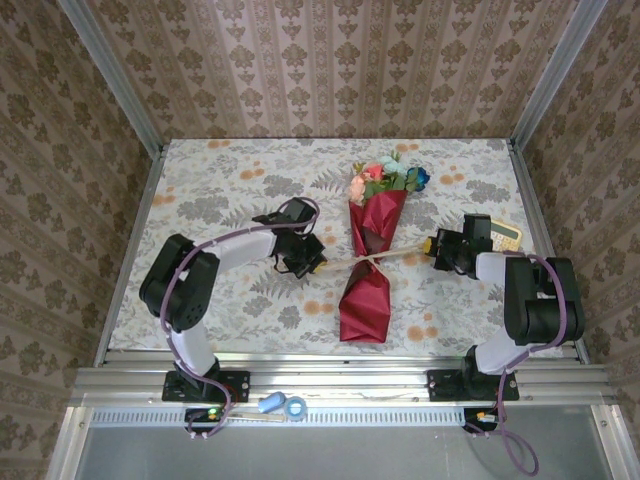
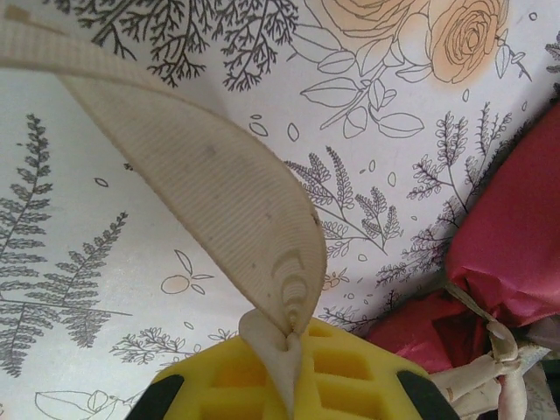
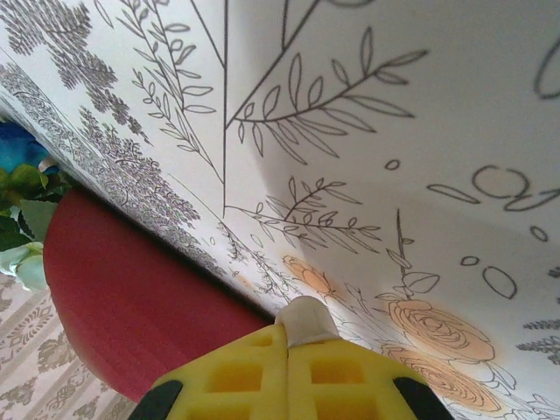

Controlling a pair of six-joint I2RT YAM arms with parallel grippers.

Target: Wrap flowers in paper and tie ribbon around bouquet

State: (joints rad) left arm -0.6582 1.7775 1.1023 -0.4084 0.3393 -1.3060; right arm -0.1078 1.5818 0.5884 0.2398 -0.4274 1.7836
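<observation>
Over floral tablecloth (image 1: 220,190), left gripper (image 1: 318,266) and right gripper (image 1: 428,245) (both reaching inward) each pinch ribbon (image 2: 219,201).

2 arms (image 1: 235,250) with black joints, pale grey links, purple cables (image 1: 165,322) and yellow gridded jaws.

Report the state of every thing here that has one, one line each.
paper: rolled into a cone around the stems, lying down.
flowers: wrapped, blooms sticking out of the cone's far end.
ribbon: looped round the cone's middle, seemingly knotted, ends drawn out to either side.
left end effector: shut on the ribbon.
right end effector: shut on the ribbon.
</observation>
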